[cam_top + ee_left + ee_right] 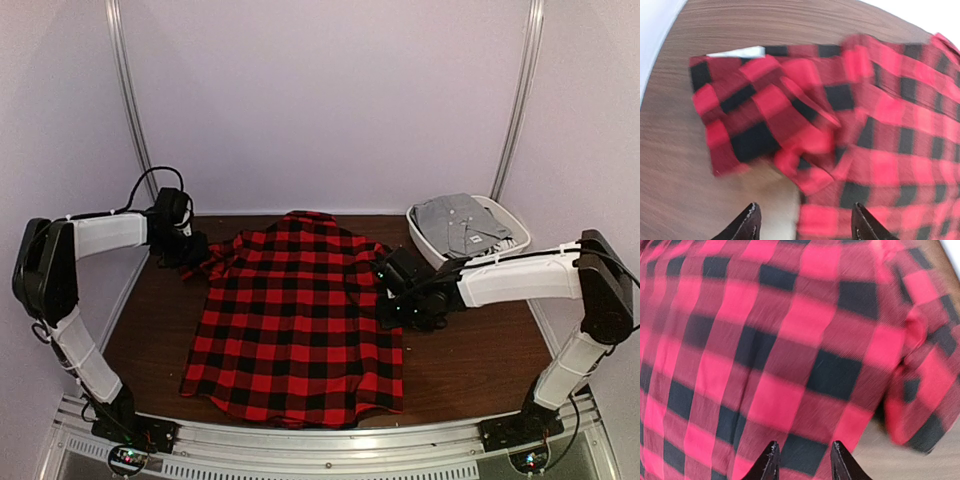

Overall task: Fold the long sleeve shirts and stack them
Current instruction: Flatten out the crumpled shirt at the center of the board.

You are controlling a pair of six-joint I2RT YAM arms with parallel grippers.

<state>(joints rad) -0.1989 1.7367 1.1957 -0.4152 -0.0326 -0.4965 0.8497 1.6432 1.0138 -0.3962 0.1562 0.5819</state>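
Observation:
A red-and-black checked long sleeve shirt lies spread flat on the brown table, collar toward the back. Its left sleeve is bunched and folded in at the shoulder. My left gripper hovers at that sleeve; in the left wrist view the left gripper stands open, with bare table and the shirt's edge between its fingertips. My right gripper is at the shirt's right edge. In the right wrist view the right gripper is open just above the shirt, holding nothing.
A white bin stands at the back right with a folded grey shirt in it, close behind the right arm. Pale walls and metal posts enclose the table on three sides.

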